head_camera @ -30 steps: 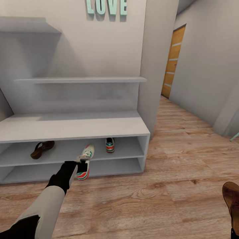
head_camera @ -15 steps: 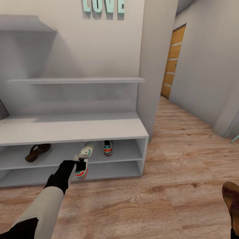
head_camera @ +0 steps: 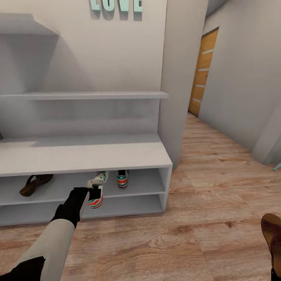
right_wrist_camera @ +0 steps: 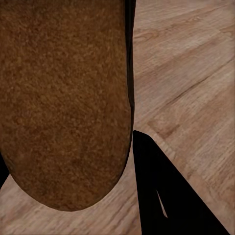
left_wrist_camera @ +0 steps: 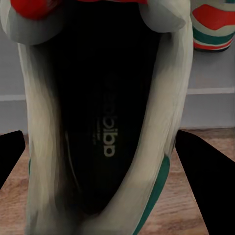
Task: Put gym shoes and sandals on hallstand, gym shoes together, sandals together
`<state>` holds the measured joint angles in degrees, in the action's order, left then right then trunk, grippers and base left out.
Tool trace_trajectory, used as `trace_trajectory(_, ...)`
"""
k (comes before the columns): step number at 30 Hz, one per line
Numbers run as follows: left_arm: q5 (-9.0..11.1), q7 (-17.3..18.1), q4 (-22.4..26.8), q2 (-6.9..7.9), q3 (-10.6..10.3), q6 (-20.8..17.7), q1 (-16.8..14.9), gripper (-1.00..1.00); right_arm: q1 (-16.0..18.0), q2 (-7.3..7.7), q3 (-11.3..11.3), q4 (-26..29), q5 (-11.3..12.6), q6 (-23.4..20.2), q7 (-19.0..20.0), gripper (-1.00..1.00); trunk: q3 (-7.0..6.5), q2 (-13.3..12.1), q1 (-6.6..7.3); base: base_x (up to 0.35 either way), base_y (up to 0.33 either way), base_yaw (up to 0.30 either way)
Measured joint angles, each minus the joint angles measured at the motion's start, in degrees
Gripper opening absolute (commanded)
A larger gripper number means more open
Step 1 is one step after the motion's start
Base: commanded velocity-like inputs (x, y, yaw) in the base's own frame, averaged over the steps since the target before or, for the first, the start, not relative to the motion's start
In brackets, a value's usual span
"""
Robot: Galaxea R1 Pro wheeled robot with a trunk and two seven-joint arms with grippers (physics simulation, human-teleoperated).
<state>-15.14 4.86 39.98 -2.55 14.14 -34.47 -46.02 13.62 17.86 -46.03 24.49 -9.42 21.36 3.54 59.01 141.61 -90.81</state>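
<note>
Left gripper [head_camera: 95, 192] clamped on a sneaker [head_camera: 96, 195], held tilted at the front edge of the rack [head_camera: 78, 154], toe under the top board, heel hanging out past the upper shelf's lip. Second sneaker [head_camera: 122, 178] standing on that upper shelf just beside it, nearer the rack's right end wall. One sandal [head_camera: 34, 184] on the same shelf toward the left end, well apart from the sneakers, with open shelf between. Lower shelf open beneath. Wide bare floor [head_camera: 203, 210] right of the rack, running past the wall corner to an orange door [head_camera: 202, 74].

Teal letters "LOVE" [head_camera: 116, 4] on the wall above, tops cut off. Left wrist view looking down into the held sneaker [left_wrist_camera: 105, 127], insole print reading "adidas", black fingers [left_wrist_camera: 208, 178] at either side, the other sneaker's heel [left_wrist_camera: 213, 24] beyond. Right gripper [right_wrist_camera: 98, 186] clamped on the other sandal [right_wrist_camera: 63, 93], brown sole close up, one black finger [right_wrist_camera: 166, 196] against its edge; in the head view that sandal [head_camera: 272, 233] low at the right over the floor.
</note>
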Motion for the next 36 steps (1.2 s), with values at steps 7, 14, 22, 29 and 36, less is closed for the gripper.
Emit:
trace_trajectory(7,0.18,-0.07,-0.20,-0.04,0.17,0.18,0.00,-1.00,-0.01,0.00,-0.01,0.00,-0.01,0.00,0.00,-1.00,0.00,0.00,0.02,0.154,-0.014,0.000)
trace_trajectory(14,0.18,-0.03,0.11,0.00,0.32,0.23,0.00,-1.00,-0.05,0.00,0.00,0.03,0.00,0.00,0.00,-1.00,0.00,0.00,0.00,0.036,-0.004,0.000)
trace_trajectory(22,0.25,0.07,0.02,0.00,0.44,0.23,-0.04,-1.00,-0.03,0.00,0.00,0.08,-0.01,0.00,-0.03,-1.00,0.62,1.19,-0.66,0.001,0.000,0.000)
trace_trajectory(29,0.26,0.15,0.00,0.00,0.45,0.22,-0.06,-1.00,-0.04,0.00,0.00,0.08,-0.01,-0.03,-0.03,-1.00,2.56,1.68,-1.04,0.000,0.000,0.000)
trace_trajectory(36,0.28,0.16,0.00,0.00,0.52,0.23,-0.08,-1.00,-0.04,0.00,0.00,0.09,0.00,0.00,-0.03,-1.00,2.61,1.69,-1.03,0.000,0.000,0.000)
